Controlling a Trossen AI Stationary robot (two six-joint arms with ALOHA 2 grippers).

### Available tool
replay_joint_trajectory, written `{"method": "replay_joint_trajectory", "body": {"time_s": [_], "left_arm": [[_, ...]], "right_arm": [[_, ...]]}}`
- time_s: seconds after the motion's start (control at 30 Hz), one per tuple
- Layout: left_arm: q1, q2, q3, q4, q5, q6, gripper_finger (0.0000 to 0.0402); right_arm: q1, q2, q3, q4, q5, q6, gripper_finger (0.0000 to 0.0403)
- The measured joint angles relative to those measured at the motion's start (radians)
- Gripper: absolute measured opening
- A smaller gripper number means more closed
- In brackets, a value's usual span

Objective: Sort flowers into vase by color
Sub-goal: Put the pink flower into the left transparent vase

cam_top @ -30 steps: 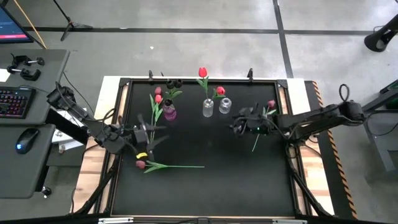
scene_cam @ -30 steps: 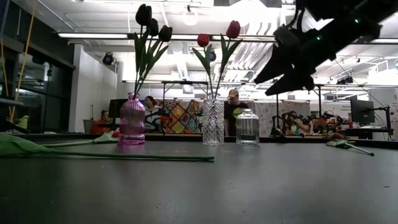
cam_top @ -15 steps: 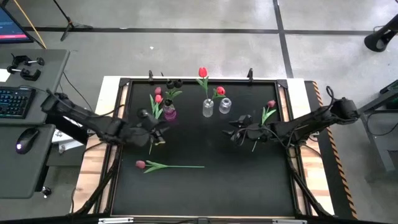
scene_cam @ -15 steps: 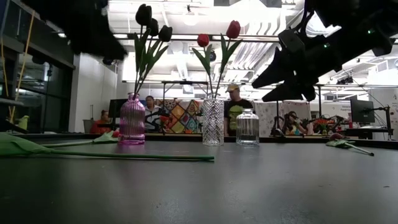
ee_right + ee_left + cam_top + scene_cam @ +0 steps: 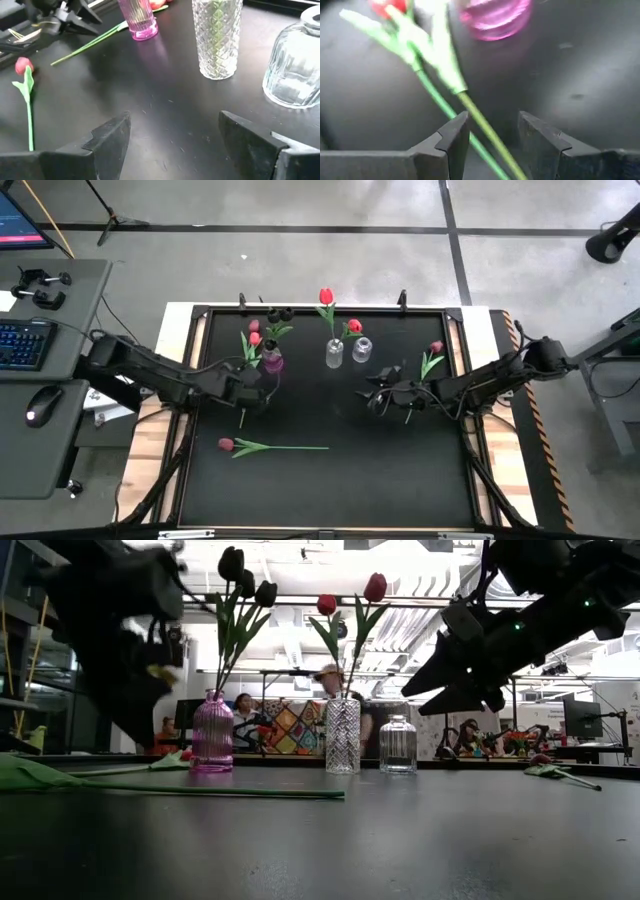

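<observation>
With the left gripper [image 5: 492, 137] part-open astride the thin green stem of the pink artificial tulip [image 5: 470, 110] lying at seven o'clock from the pink ribbed glass vase [image 5: 272, 362], descend squarely before closing, while the empty right gripper [image 5: 382, 392] waits wide-open mid-table.

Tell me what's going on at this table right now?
A two-armed robot is sorting artificial tulips into vases. The left gripper, jaws open, is straddling the green stem of a pink tulip lying beside the pink ribbed glass vase, which holds dark maroon tulips. The right gripper hovers open, empty, near the tall clear cut-glass vase with red tulips. Another pink tulip lies loose.
</observation>
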Motion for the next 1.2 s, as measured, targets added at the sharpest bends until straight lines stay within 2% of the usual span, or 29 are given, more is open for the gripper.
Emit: {"method": "replay_joint_trajectory", "body": {"time_s": [0.4, 0.6, 1.03, 1.2], "left_arm": [[0.178, 0.124, -0.004, 0.074, 0.016, 0.038, 0.0156], [0.199, 0.147, -0.002, 0.156, 0.061, 0.110, 0.0156], [0.200, 0.152, -0.001, 0.102, 0.067, 0.054, 0.0156], [0.202, 0.153, -0.005, 0.076, 0.035, 0.005, 0.0156]], "right_arm": [[0.000, 0.014, 0.000, 0.013, -0.002, 0.009, 0.0288], [0.000, 0.014, 0.000, 0.016, -0.002, 0.010, 0.0288], [0.000, 0.014, 0.000, 0.016, -0.007, 0.034, 0.0288], [0.000, 0.014, 0.000, 0.016, -0.007, 0.034, 0.0288]]}}
